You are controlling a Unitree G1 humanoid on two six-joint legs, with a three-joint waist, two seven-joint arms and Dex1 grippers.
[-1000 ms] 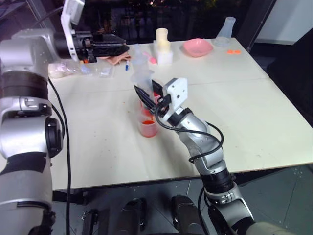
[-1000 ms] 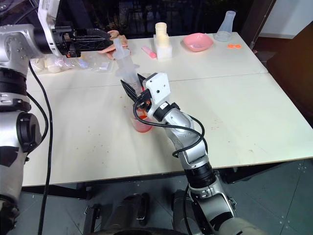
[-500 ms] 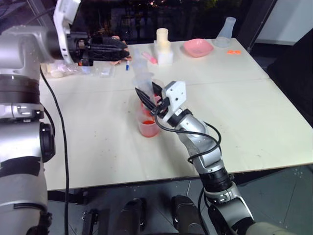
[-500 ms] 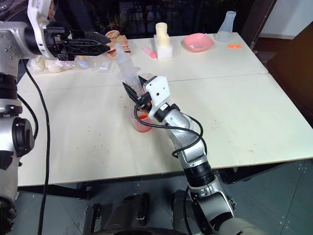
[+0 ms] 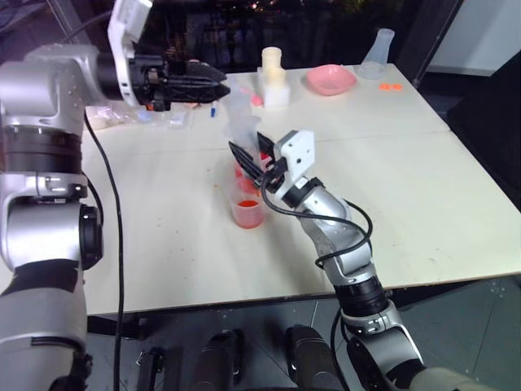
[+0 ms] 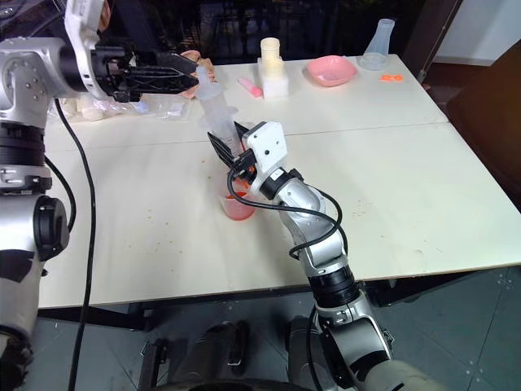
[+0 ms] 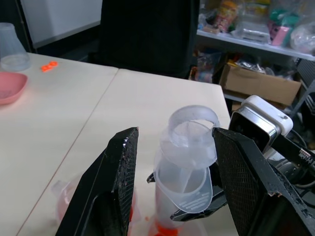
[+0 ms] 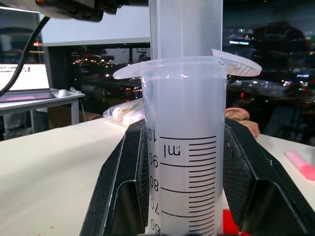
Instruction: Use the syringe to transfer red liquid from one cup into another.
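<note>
syringe [image 6: 213, 114] stands upright over a cup [image 5: 247, 213] of red liquid [image 5: 247, 204] near mid desk [image 5: 423, 187], tip end down in the cup. right claw [image 5: 248, 156] clenched on the barrel, one finger each side, scale marks between them. left claw [image 6: 189, 62] released, fingers [image 7: 114, 182] spread wide either side of the plunger top, level w/ it, not touching.

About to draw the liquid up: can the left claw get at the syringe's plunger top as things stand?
Probably yes. The left claw is open, with a finger on either side of the plunger top and nothing between. The right claw holds the syringe upright over the cup.
</note>
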